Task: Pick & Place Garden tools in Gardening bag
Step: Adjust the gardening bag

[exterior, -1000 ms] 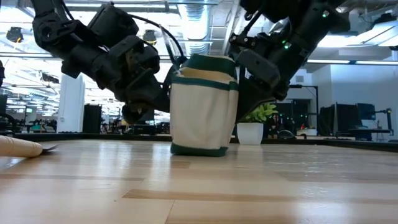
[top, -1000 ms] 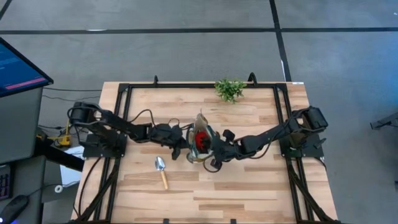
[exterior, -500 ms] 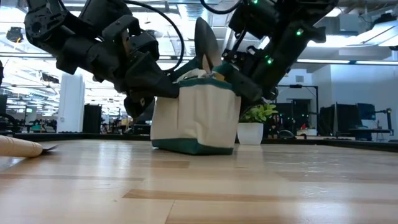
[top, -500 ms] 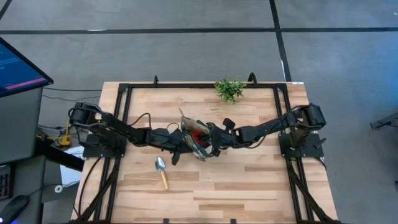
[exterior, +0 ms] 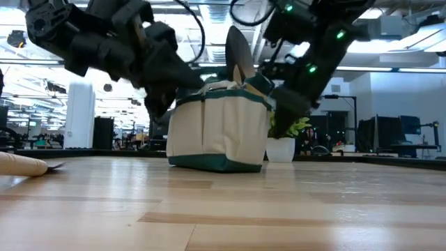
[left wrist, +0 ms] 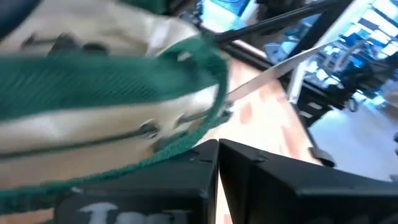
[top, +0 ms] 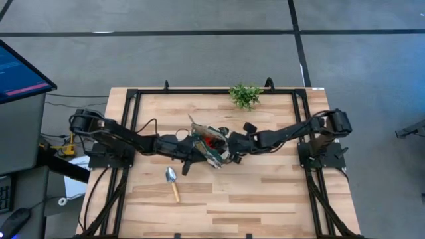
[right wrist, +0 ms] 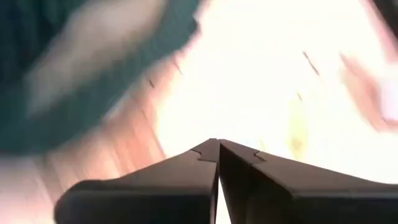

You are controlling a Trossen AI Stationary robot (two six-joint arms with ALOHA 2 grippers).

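Both arms are stretched low toward the fabric bag (top: 211,147). The left gripper (top: 189,151) and right gripper (top: 234,147) are clenched with nothing between them, flanking its khaki, green-trimmed wall.

Overhead you see grey floor (top: 199,53) w/ dark seam lines; a monitor (top: 20,70) w/ blue screen at frame left, cables (top: 56,143) beside it. Level view: open office bkgd, ceiling light strips (exterior: 411,45), white column (exterior: 78,115), desks w/ screens (exterior: 390,129).

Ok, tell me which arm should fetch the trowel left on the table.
Left, probably. The trowel lies on the left gripper's side of the bag, nearer it; the right gripper is across the bag. Both are shut.
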